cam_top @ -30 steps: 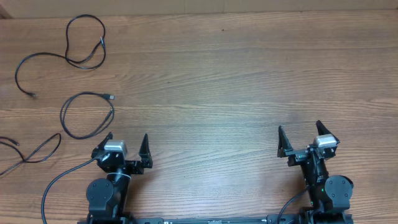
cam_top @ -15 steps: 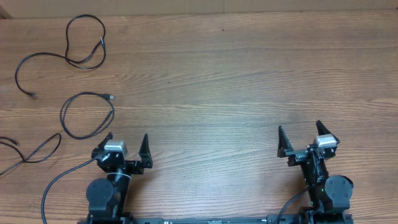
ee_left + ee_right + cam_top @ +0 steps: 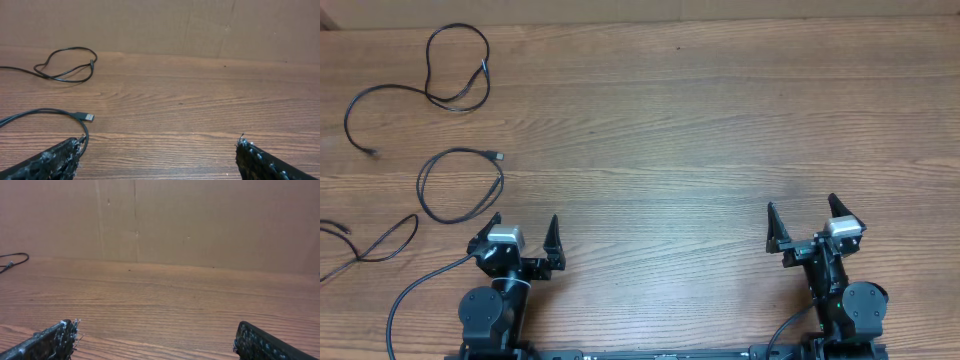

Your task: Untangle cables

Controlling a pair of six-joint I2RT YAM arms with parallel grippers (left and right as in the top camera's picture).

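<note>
brown wood-grain table (image 3: 670,120), smooth, with a low sheen. thin black cables (image 3: 455,151) in smooth, slightly glossy sheathing; silvery metal on one usb plug (image 3: 88,117). matt brown cardboard wall (image 3: 150,25), creased. black, rough, frayed-looking pads (image 3: 55,162) on the left gripper (image 3: 525,217); same on the right gripper (image 3: 801,203).

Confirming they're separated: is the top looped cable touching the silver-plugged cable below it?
Apart. The overhead view shows a strip of bare table between the top looped cable and the silver-plugged cable; no strands cross.
</note>
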